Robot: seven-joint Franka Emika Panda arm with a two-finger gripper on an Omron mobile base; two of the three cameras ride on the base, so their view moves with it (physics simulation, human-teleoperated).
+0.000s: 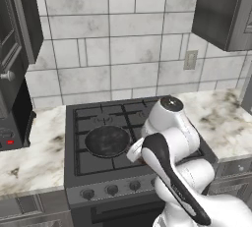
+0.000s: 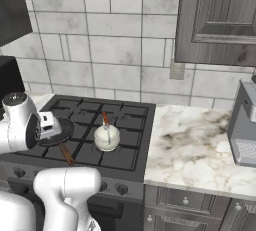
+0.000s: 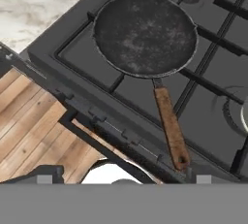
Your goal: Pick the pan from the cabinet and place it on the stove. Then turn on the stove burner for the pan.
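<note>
The black pan (image 1: pixel 107 140) sits flat on the front-left grate of the stove (image 1: pixel 83 118), hiding the stove burner beneath it. In the hand view the pan (image 3: pixel 145 34) lies below, its reddish-brown handle (image 3: pixel 170 126) pointing toward the stove's front edge. My gripper (image 3: pixel 123 178) hovers open above that front edge, near the handle's end, holding nothing. My arm covers part of the pan (image 2: pixel 62 130) in the right base view. The grey cabinet (image 2: pixel 220 20) hangs at the upper right, door shut.
A white kettle (image 2: pixel 107 137) stands on the burner right of the pan. Round knobs (image 1: pixel 112 189) line the stove front. Marble counter (image 2: pixel 195 145) flanks the stove, with a black countertop oven (image 1: pixel 10 98) left and a steel appliance (image 2: pixel 245 130) right.
</note>
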